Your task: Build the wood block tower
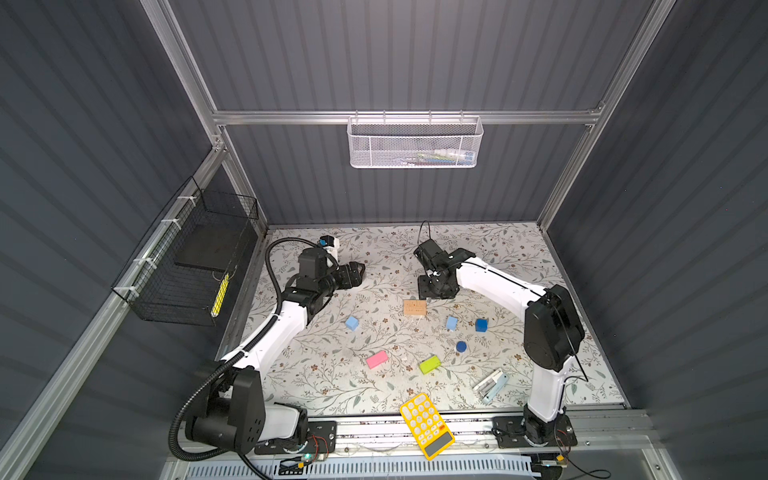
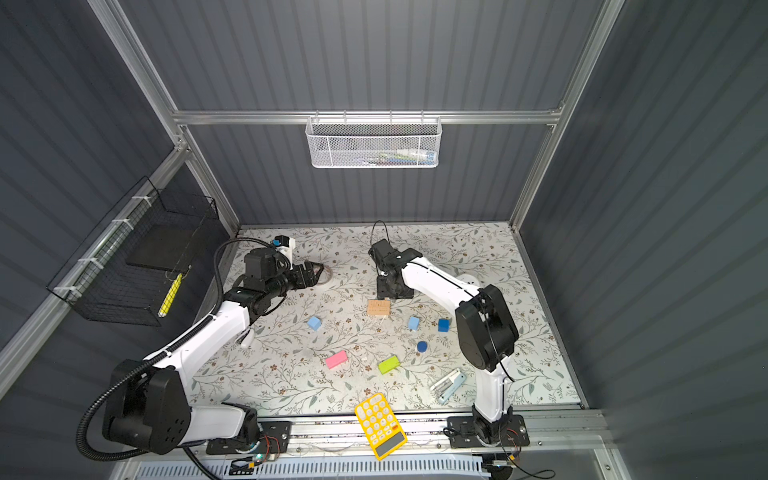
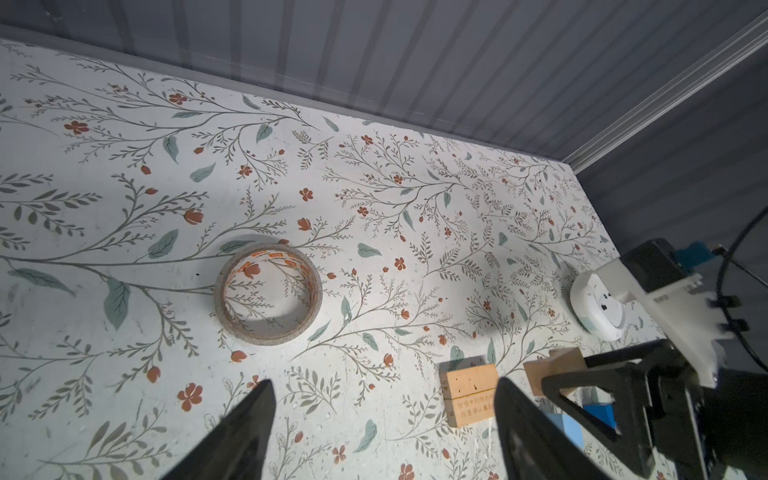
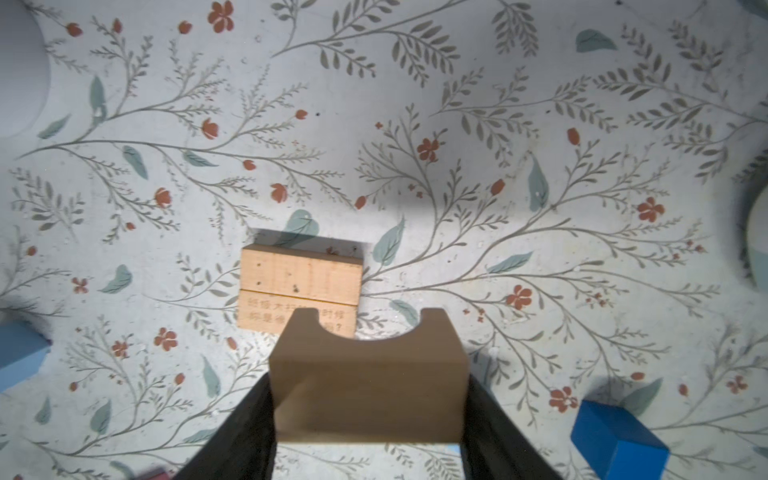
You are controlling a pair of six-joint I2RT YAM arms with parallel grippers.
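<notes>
Two tan bars (image 1: pixel 414 308) lie flat side by side at mid-table, the only start of the tower; the right wrist view shows them (image 4: pixel 299 291) too. My right gripper (image 4: pixel 370 386) is shut on a tan block with a curved notch (image 4: pixel 368 374) and hangs just behind those bars (image 2: pixel 379 308). Loose on the table are two light-blue cubes (image 1: pixel 352 323) (image 1: pixel 451 323), a dark-blue cube (image 1: pixel 481 325), a dark-blue cylinder (image 1: pixel 461 346), a pink bar (image 1: pixel 376 359) and a lime-green bar (image 1: pixel 429 364). My left gripper (image 3: pixel 384 399) is open and empty, off at the far left (image 1: pixel 360 272).
A tape roll (image 3: pixel 268 295) lies just ahead of the left gripper. A yellow calculator (image 1: pixel 427 424) overhangs the front rail, and a pale-blue stapler (image 1: pixel 491 385) lies front right. A white round disc (image 3: pixel 596 307) sits beyond the right arm. Wire baskets hang on the walls.
</notes>
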